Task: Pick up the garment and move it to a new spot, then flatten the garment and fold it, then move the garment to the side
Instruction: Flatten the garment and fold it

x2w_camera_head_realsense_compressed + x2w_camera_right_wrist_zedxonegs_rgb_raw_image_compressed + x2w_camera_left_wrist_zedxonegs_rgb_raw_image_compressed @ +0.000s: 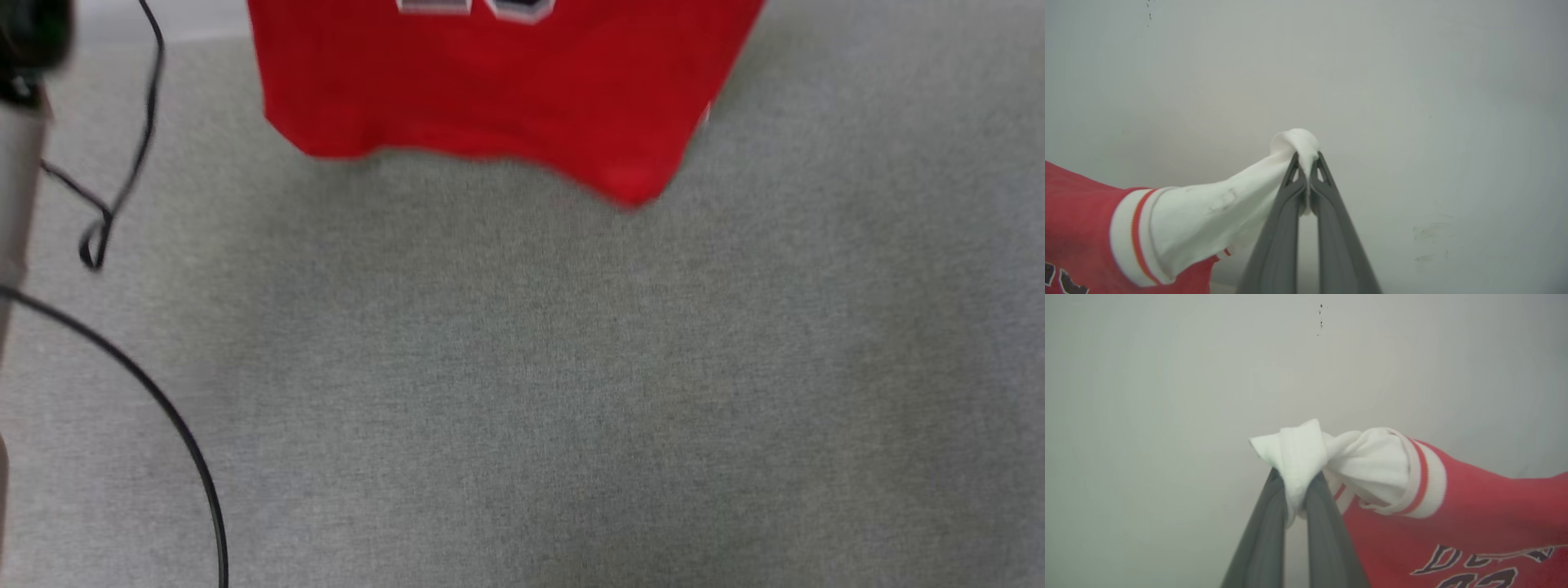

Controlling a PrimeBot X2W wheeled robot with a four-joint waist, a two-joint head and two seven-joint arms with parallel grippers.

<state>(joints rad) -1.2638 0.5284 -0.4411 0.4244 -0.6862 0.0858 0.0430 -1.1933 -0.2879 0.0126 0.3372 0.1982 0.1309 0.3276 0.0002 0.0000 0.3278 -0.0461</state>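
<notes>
open grey surface [571,392] was seen below the hung garment [490,90]; its left side was crossed by black cables [186,441].

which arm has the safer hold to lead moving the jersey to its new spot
Left, probably. The left end effector is shut on a thick wad of white sleeve of the jersey, while the right end effector pinches just a small sleeve tip at its fingertips, likelier to slip.

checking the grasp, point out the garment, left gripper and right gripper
garment [490,90]: head view, red body
left gripper [1296,484]: left wrist view, between fingertips
right gripper [1306,160]: right wrist view, between fingertips
</notes>
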